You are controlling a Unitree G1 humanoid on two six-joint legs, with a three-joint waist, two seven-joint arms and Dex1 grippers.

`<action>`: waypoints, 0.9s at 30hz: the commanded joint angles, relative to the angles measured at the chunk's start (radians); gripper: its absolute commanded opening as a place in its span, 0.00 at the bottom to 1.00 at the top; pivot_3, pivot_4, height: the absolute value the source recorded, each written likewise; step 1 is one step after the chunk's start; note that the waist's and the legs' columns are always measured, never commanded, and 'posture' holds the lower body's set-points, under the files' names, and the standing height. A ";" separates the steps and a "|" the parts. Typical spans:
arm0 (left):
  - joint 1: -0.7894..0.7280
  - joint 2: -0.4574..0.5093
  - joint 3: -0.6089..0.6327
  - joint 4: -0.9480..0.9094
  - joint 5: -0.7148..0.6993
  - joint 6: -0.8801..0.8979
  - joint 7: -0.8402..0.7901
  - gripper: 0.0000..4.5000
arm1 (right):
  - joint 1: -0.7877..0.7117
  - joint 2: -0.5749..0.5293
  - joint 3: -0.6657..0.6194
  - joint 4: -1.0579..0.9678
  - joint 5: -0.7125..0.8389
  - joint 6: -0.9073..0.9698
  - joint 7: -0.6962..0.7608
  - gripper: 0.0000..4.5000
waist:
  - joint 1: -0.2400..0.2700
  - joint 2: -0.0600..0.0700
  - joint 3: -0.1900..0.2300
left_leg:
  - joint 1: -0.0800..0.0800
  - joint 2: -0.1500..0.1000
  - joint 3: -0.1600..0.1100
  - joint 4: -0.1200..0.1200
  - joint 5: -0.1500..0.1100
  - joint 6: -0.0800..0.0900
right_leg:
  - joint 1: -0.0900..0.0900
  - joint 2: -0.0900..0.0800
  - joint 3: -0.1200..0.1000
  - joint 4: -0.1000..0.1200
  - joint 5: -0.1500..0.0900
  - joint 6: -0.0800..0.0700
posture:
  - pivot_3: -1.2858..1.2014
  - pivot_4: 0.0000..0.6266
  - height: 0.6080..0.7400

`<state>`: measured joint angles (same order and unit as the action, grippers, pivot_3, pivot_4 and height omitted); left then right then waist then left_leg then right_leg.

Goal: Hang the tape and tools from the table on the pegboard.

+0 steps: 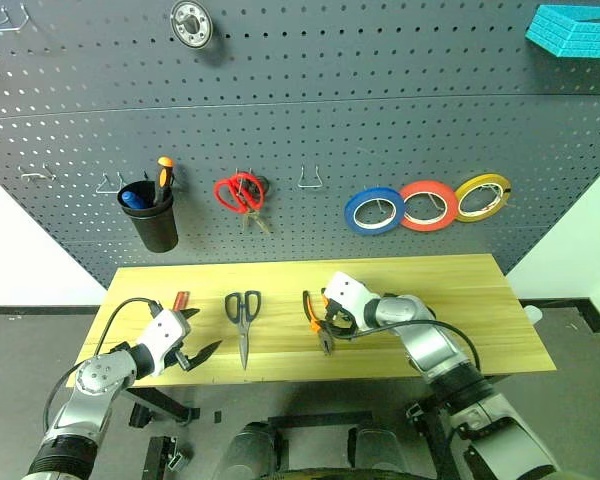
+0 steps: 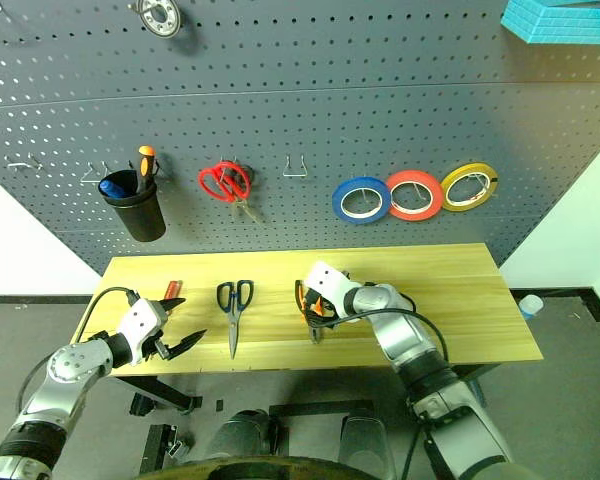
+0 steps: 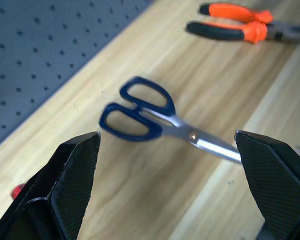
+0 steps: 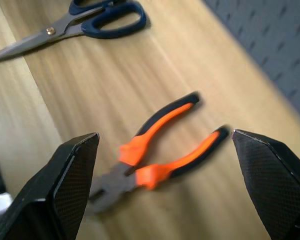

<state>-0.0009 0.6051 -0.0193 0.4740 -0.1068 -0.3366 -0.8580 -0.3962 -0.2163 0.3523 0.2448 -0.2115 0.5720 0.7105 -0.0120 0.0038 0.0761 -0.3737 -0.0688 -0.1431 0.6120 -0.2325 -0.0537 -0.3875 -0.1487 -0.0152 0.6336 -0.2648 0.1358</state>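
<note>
On the table (image 1: 480,300), the pliers (image 4: 155,150) lie flat between the spread fingers of the right gripper (image 4: 165,187), handles toward the pegboard (image 1: 380,120), nose toward the near edge. The scissors (image 1: 243,320) lie alongside, blades pointing to the front edge, before the wide-open left gripper (image 3: 167,185).
</note>
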 commanded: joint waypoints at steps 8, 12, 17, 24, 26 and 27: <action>-0.038 0.043 0.006 0.048 0.004 -0.028 -0.084 1.00 | -0.116 0.199 -0.075 0.174 0.029 0.274 -0.262 0.98 | -0.002 0.002 0.009 | 0.000 0.000 0.001 -0.001 0.000 0.000 | -0.002 0.001 0.002 0.001 0.001 -0.002 | 0.52 0.13 1.00; -0.010 0.054 0.013 0.022 -0.003 -0.018 -0.105 1.00 | -0.129 0.263 -0.123 0.250 0.038 0.288 -0.388 0.98 | -0.010 0.002 0.022 | 0.000 0.000 0.001 -0.001 0.000 0.000 | -0.004 0.001 0.003 0.002 -0.001 0.001 | 0.51 0.19 1.00; 0.029 0.058 0.022 -0.028 -0.022 0.008 -0.118 1.00 | -0.125 0.321 -0.141 0.272 0.060 0.302 -0.447 0.98 | -0.017 0.001 0.050 | -0.001 0.000 0.001 -0.002 0.000 0.000 | -0.009 0.003 0.007 0.007 -0.001 0.001 | 0.51 0.23 1.00; 0.054 0.041 0.023 -0.074 -0.028 0.035 -0.112 1.00 | -0.178 0.373 -0.221 0.397 0.086 0.273 -0.584 0.98 | -0.035 0.000 0.064 | -0.001 0.001 0.001 -0.002 0.000 0.000 | -0.010 0.003 0.009 0.008 -0.001 0.001 | 0.51 0.24 1.00; 0.059 0.035 0.023 -0.087 -0.030 0.042 -0.106 1.00 | -0.203 0.378 -0.251 0.446 0.100 0.252 -0.629 0.98 | -0.035 0.000 0.064 | -0.001 0.001 0.001 -0.002 0.000 0.000 | -0.010 0.003 0.009 0.008 -0.001 0.001 | 0.51 0.23 1.00; 0.061 0.034 0.023 -0.091 -0.031 0.044 -0.104 1.00 | -0.211 0.380 -0.260 0.463 0.105 0.243 -0.644 0.98 | -0.035 0.000 0.064 | -0.001 0.001 0.001 -0.002 0.000 0.000 | -0.010 0.003 0.009 0.008 -0.001 0.001 | 0.51 0.23 1.00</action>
<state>0.0529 0.6370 -0.0156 0.4093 -0.1210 -0.2931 -0.9672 -0.5803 0.1291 0.1154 0.6743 -0.1232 0.8243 0.0980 -0.0466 0.0038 0.1401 -0.3744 -0.0681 -0.1422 0.6104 -0.2325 -0.0536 -0.3977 -0.1457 -0.0062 0.6413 -0.2657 0.1365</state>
